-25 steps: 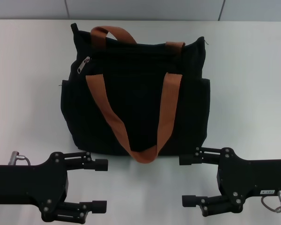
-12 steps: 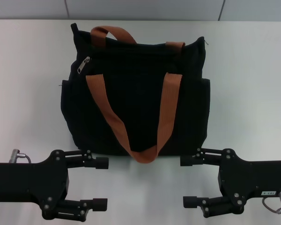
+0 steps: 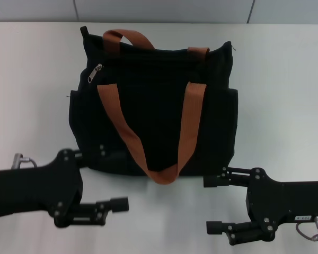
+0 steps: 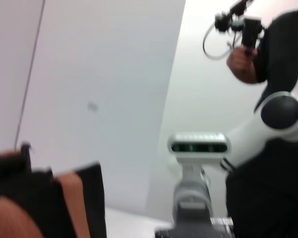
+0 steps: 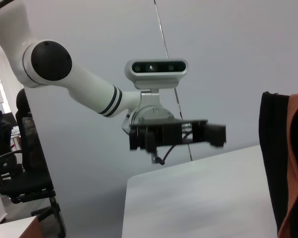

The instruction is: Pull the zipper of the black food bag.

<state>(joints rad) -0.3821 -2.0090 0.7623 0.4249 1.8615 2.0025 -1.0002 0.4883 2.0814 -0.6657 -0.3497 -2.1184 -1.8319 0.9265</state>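
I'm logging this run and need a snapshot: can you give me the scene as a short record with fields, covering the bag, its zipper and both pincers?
bag: black bag upright on the white table, orange straps hanging down its front
zipper: silver pull near the bag's top left corner, untouched
left pincer: open, at the bag's lower left corner
right pincer: open, near the bag's lower right corner, holding nothing
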